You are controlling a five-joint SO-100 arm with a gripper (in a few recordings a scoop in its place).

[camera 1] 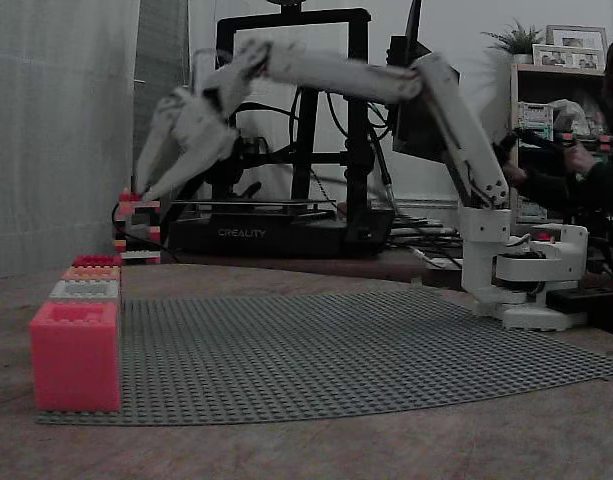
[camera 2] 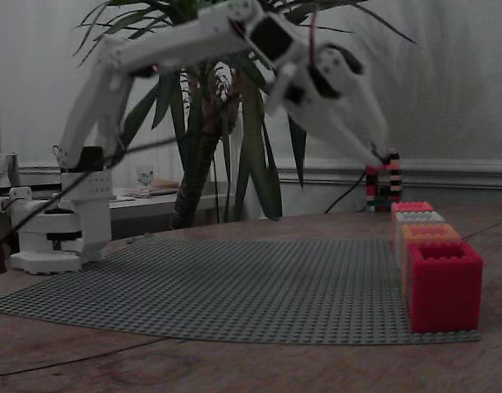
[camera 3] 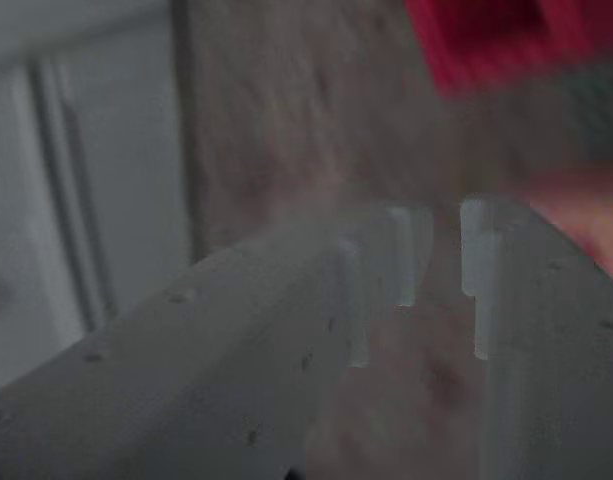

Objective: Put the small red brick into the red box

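Note:
The red box point(camera 2: 443, 286) is the deep red one, nearest in one fixed view and at the far end of the row point(camera 1: 98, 260) in the other. My gripper point(camera 1: 136, 193) hangs high above that row, fingers drawn together at the tips. A tiny red piece, the top of the brick point(camera 1: 126, 197) tower behind, shows right at those tips. In the other fixed view the gripper point(camera 2: 380, 152) sits above and behind the boxes. The blurred wrist view shows both fingers point(camera 3: 406, 260) close together, with the red box point(camera 3: 476, 40) ahead at the top edge.
The boxes stand in one row on the edge of a grey studded baseplate point(camera 1: 336, 350): pinkish-coral point(camera 1: 76, 355), grey-white point(camera 1: 84, 290), orange point(camera 1: 91, 272). A small coloured brick tower point(camera 2: 383, 182) stands behind the row. A 3D printer point(camera 1: 286, 225) is at the back.

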